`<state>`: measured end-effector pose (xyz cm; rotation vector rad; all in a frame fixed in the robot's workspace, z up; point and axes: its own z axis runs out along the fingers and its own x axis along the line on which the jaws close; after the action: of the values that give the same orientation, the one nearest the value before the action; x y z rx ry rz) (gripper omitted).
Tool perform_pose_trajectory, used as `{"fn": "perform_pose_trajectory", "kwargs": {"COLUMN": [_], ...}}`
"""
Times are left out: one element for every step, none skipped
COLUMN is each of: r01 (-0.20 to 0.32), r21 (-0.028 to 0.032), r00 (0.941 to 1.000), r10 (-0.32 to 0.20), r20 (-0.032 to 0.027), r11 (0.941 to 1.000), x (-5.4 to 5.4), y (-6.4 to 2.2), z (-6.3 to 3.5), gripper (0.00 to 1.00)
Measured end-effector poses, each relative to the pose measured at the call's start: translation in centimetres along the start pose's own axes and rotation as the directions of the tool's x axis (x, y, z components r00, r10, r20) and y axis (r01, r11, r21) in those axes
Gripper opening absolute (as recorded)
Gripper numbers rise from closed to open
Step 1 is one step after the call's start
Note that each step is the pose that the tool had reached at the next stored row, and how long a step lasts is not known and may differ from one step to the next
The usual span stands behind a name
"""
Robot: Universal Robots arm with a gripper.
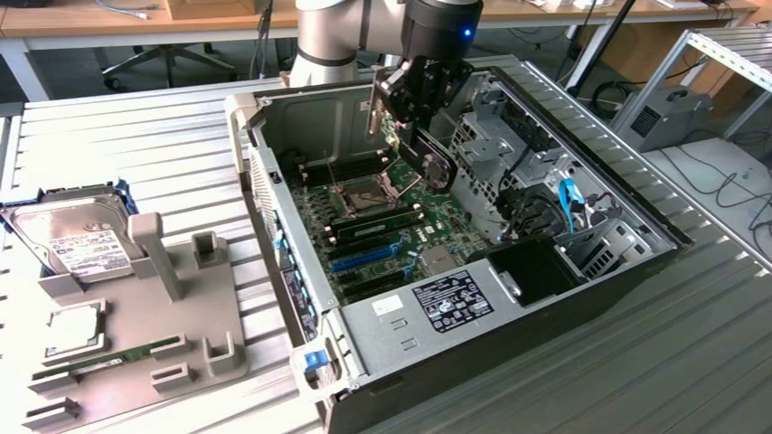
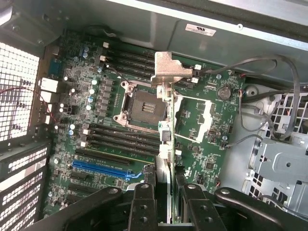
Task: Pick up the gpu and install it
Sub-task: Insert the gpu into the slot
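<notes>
The gpu (image 1: 431, 159) hangs edge-down inside the open computer case (image 1: 399, 325), above the green motherboard (image 1: 399, 221). Its round black fan faces the exterior camera. My gripper (image 1: 417, 122) is shut on the card's upper edge. In the wrist view the gpu (image 2: 166, 139) appears edge-on as a thin green board running away from my gripper (image 2: 167, 209), with its silver end bracket (image 2: 168, 70) at the far end. The card hovers over the CPU socket (image 2: 144, 106). The blue slot (image 2: 101, 169) lies off to one side of it.
A grey parts tray (image 1: 145, 362) sits at the exterior view's left with a hard drive (image 1: 72, 242), a CPU chip (image 1: 72, 330) and a RAM stick (image 1: 108, 357). Drive cages and cables (image 1: 543, 199) crowd the case's right side. A perforated case wall (image 2: 19, 91) borders the motherboard.
</notes>
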<state>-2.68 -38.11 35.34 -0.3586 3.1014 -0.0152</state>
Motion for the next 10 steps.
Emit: {"fn": "perform_pose_trajectory", "kwargs": {"r01": [0.001,0.003,0.004,0.006,0.007,0.009,0.011,0.013,0.015,0.017], "r21": [0.0000,-0.0001,-0.0001,-0.0001,-0.0001,-0.0002,-0.0002,-0.0003,-0.0003,-0.0003], "r00": [1.0000,1.0000,1.0000,1.0000,1.0000,1.0000,0.9999,0.9999,0.9999,0.9999], "r10": [-0.001,-0.003,-0.004,-0.006,-0.007,-0.009,-0.011,-0.013,-0.015,-0.017], "r20": [0.0000,0.0000,0.0000,0.0001,0.0001,0.0001,0.0001,0.0002,0.0001,0.0002], "r11": [1.0000,1.0000,1.0000,1.0000,1.0000,1.0000,0.9999,0.9999,0.9999,0.9999], "x": [0.00,0.00,0.00,0.00,0.00,0.00,0.00,0.00,0.00,0.00], "y": [0.00,0.00,0.00,0.00,0.00,0.00,0.00,0.00,0.00,0.00], "z": [0.00,0.00,0.00,0.00,0.00,0.00,0.00,0.00,0.00,0.00], "gripper": [0.26,0.26,0.26,0.26,0.26,0.26,0.26,0.26,0.26,0.26]}}
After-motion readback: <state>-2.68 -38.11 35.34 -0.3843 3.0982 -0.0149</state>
